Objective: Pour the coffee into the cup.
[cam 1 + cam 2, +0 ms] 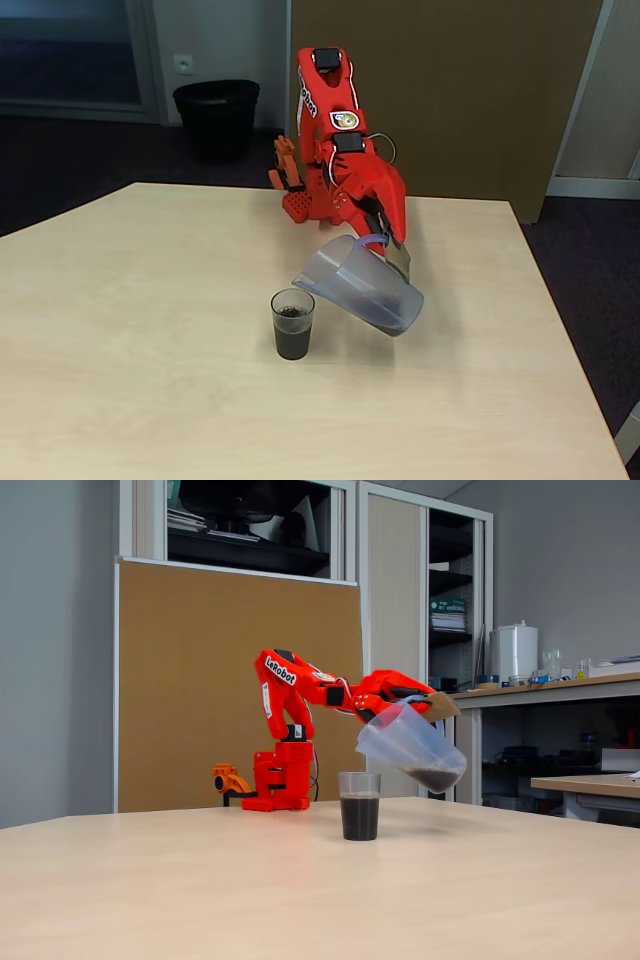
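The cup (292, 323) (359, 805) stands upright on the table, holding dark coffee (359, 817) to well above half its height. Right of it in both fixed views a translucent spouted pitcher (358, 284) (410, 747) hangs tilted above the table, spout pointing toward the cup and a little above its rim. A small pool of dark coffee (436, 779) sits in the pitcher's low back corner. No stream shows between spout and cup. My red gripper (392, 247) (425, 700) is shut on the pitcher's translucent blue handle.
The arm's red base (300, 195) (280, 785) stands at the table's far edge. A black bin (216, 118) sits on the floor behind. The pale wood table (150, 380) stretches left of and in front of the cup.
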Available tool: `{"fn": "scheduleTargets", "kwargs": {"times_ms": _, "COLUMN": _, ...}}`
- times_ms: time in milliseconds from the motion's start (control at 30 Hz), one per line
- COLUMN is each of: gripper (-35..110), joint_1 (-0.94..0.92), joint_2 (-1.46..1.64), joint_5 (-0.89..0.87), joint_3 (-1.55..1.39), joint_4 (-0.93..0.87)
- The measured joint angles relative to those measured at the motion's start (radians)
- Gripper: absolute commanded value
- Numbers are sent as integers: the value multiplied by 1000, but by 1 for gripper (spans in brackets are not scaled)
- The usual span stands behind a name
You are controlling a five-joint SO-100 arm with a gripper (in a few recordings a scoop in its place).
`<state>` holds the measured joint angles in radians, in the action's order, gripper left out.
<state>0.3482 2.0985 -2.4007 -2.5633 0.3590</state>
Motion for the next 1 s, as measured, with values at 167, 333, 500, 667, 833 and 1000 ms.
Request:
{"fn": "scheduleTargets", "kwargs": {"times_ms": 167, "gripper": 0, "joint_1": 23, "joint_2": -6, "joint_5": 101, "joint_3": 52, "joint_4": -114}}
{"fn": "scheduleTargets", "kwargs": {"times_ms": 333, "gripper": 0, "joint_1": 38, "joint_2": -31, "joint_5": 153, "joint_3": 104, "joint_4": -181}}
{"fn": "scheduleTargets", "kwargs": {"times_ms": 500, "gripper": 0, "joint_1": 64, "joint_2": -77, "joint_5": 215, "joint_3": 206, "joint_4": -275}}
{"fn": "scheduleTargets", "kwargs": {"times_ms": 667, "gripper": 0, "joint_1": 106, "joint_2": -179, "joint_5": 302, "joint_3": 336, "joint_4": -322}}
{"fn": "scheduleTargets", "kwargs": {"times_ms": 833, "gripper": 0, "joint_1": 163, "joint_2": -301, "joint_5": 436, "joint_3": 448, "joint_4": -337}}
{"fn": "scheduleTargets", "kwargs": {"times_ms": 1000, "gripper": 0, "joint_1": 206, "joint_2": -439, "joint_5": 597, "joint_3": 520, "joint_4": -337}}
